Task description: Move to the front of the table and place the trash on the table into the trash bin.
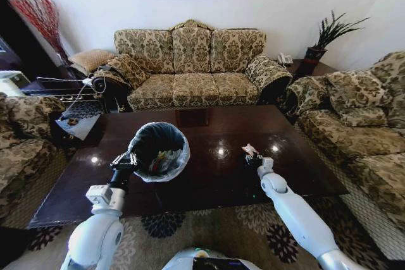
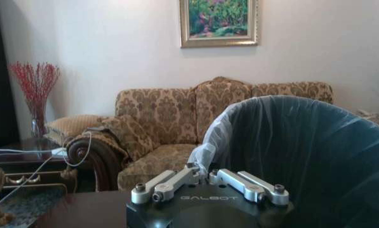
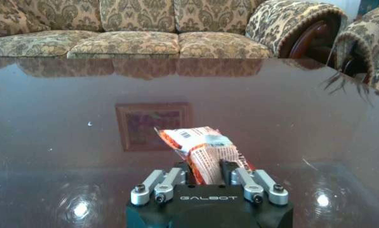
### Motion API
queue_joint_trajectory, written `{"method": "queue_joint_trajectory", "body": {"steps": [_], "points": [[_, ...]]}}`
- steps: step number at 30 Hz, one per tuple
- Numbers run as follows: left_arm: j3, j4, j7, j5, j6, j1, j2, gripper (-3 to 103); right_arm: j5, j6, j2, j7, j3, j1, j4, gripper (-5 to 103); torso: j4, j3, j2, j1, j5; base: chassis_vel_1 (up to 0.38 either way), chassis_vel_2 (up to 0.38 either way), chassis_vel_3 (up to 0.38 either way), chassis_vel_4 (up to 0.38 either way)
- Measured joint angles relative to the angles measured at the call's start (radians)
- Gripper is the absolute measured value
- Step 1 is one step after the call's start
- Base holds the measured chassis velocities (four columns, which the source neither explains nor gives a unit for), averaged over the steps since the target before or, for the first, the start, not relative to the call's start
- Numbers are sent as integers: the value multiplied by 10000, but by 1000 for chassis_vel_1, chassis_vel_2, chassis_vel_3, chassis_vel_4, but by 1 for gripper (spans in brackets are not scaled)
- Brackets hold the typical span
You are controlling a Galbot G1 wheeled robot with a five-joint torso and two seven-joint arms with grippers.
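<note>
Two arms reach forward over the dark glossy surface in the head view: the left tool sits at the near-left rim of the trash bin, which stands on the left half of the surface with its pale, see-through liner open and some crumpled pieces inside, while the right tool rests right of centre with the pinkish-white wrapper sticking out on its far side. From this height I cannot tell how either tool's fingers stand. A patterned sofa lines the far wall and a second one runs along the right. Closer in, the left wrist view shows what the head view does not: the left tool has its fingers pressed together on the pale plastic folded over the bin's rim, the dark bin wall rising just beyond, with a framed painting on the wall and a vase of red twigs at the far left of the room. The right wrist view gives the detail on the other side: the right tool pinches the near end of the wrapper, an orange-and-white printed pack with a barcode that tilts up off the surface, whose polish mirrors the painting just beyond.
</note>
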State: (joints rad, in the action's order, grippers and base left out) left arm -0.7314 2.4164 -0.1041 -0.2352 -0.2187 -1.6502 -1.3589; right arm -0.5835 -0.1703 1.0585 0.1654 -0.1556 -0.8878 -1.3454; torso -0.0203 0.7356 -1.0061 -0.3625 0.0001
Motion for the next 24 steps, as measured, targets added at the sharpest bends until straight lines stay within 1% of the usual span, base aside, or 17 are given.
{"method": "queue_joint_trajectory", "body": {"steps": [2,5,7,9,10,12,14,15,16,17,18,19,20,21,22,23,24], "points": [[0,13,0,6,13,-17,-10,3,39,45,9,264,-46,-82,-168,19,0,0,0,0,-1,0,0,0,0],[0,29,1,20,51,-52,-18,3,61,35,-17,731,-161,-309,-946,14,0,1,1,-1,3,0,0,0,0],[2,35,3,41,86,-80,-17,3,95,34,-126,1004,-258,-469,-1820,3,0,1,1,-1,1,0,0,0,0],[21,36,29,124,107,-117,-18,3,209,49,-444,1258,-286,-544,-3339,1,0,0,0,1,-1,0,0,0,0],[21,36,29,124,107,-117,-18,3,209,49,-444,1258,-286,-544,-3339,1,0,0,0,1,-1,0,0,0,0],[37,36,80,165,113,-134,-50,3,-417,-322,-918,1651,-92,-144,-5326,0,2,0,0,1,-3,0,0,0,0],[43,-3,105,203,122,-137,-58,3,-1353,-662,-1327,2021,308,589,-6534,0,0,-2,0,2,-4,0,0,0,0],[43,-3,105,203,122,-137,-58,3,-1353,-662,-1327,2021,308,589,-6534,0,0,-2,0,2,-4,0,0,0,0],[46,-51,111,248,131,-142,-62,3,-2150,-862,-1683,2108,750,1336,-7246,0,-1,-1,0,1,-3,0,0,0,0],[54,-78,120,279,132,-150,-71,3,-2718,-953,-1914,2037,1109,1863,-7677,0,-4,-2,0,1,-9,0,0,0,0],[54,-78,120,279,132,-150,-71,3,-2718,-953,-1914,2037,1109,1863,-7677,0,-4,-2,0,1,-9,0,0,0,0],[67,-106,129,317,132,-155,-81,3,-3389,-1099,-2162,1588,1549,2463,-8107,0,-3,-1,0,1,-7,0,0,0,0],[76,-119,134,337,133,-154,-87,3,-3602,-1166,-2232,1360,1711,2672,-8246,0,-4,0,0,0,-4,0,0,0,0],[99,-152,151,373,141,-154,-98,3,-4072,-1333,-2387,544,2353,3382,-8557,0,-1,-1,0,1,-3,0,0,0,0],[106,-177,163,384,142,-155,-98,3,-4194,-1342,-2427,163,2829,3827,-8632,0,2,-1,-1,1,-3,0,0,0,0],[106,-177,163,384,142,-155,-98,3,-4194,-1342,-2427,163,2829,3827,-8632,0,2,-1,-1,1,-3,0,0,0,0],[110,-218,187,391,143,-152,-90,3,-4289,-1309,-2421,-157,3475,4382,-8673,0,1,0,0,1,-2,0,0,0,0]]}}
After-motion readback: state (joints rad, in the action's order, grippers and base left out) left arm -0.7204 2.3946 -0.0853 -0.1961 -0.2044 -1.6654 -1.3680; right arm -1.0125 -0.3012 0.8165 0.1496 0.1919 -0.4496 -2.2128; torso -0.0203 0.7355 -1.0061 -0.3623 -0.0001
